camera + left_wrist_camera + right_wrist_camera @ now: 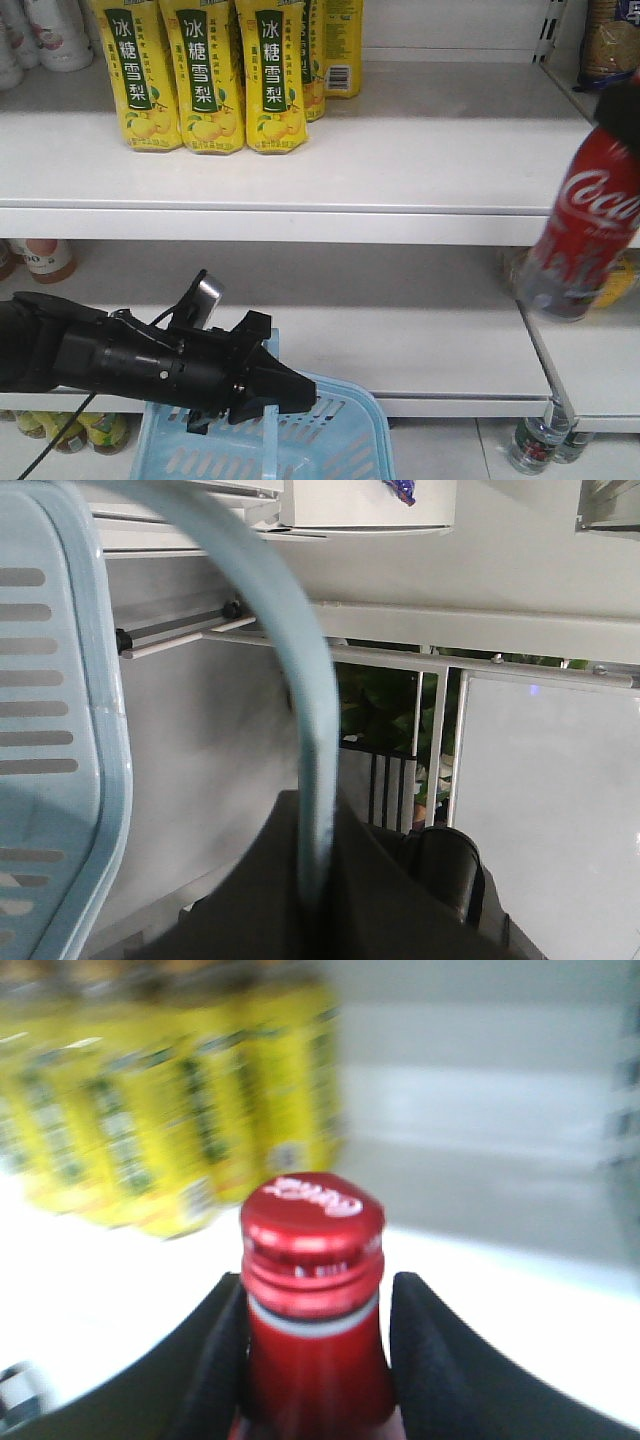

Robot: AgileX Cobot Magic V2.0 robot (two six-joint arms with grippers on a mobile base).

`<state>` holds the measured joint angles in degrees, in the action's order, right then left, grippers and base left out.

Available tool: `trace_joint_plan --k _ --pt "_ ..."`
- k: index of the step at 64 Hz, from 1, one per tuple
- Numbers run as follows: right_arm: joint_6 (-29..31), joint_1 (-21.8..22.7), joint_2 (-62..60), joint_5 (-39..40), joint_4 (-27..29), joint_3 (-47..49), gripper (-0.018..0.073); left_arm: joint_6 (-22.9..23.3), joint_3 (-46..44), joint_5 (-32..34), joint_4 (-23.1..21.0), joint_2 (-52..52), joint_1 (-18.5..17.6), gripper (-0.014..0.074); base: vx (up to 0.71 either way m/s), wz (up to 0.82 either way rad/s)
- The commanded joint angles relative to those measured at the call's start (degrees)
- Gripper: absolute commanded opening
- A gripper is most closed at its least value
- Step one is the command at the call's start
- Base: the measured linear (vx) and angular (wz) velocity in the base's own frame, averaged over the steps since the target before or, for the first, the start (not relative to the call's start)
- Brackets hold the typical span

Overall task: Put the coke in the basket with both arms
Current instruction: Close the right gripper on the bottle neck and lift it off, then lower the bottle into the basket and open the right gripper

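Coke (588,222) hangs in the right pincer (318,1345) (neck clamped); left pincer (290,392) grips the basket (345,430) handle.

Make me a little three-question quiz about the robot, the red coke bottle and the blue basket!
1. True or false: the coke already lies inside the basket.
2. What does the left end effector hold?
A. a yellow bottle
B. the basket's handle
C. nothing
3. Fill in: the right end effector grips the coke just below its red ____.

Key
1. False: it hangs in the air, tilted, at the right of the shelves.
2. B: the handle runs between its jaws.
3. Cap.
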<state>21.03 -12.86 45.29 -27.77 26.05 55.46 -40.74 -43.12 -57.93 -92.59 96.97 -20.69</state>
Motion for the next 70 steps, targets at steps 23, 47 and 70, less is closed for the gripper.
trace_joint_plan --k 23,47,70 --pt "8.5 -20.6 6.7 25.2 24.7 -24.3 -0.0005 -0.3 -1.4 -4.0 -3.2 -2.6 -0.4 -0.0006 0.00 0.00" --pt "4.0 -34.1 28.4 42.1 26.9 -24.9 -0.0003 -0.3 -1.4 -4.0 -3.2 -2.6 -0.4 -0.0006 0.00 0.00" --pt "-2.9 -34.1 40.0 39.5 27.3 -24.9 0.0132 -0.3 -1.4 -4.0 -3.2 -2.6 -0.4 -0.0006 0.00 0.00"
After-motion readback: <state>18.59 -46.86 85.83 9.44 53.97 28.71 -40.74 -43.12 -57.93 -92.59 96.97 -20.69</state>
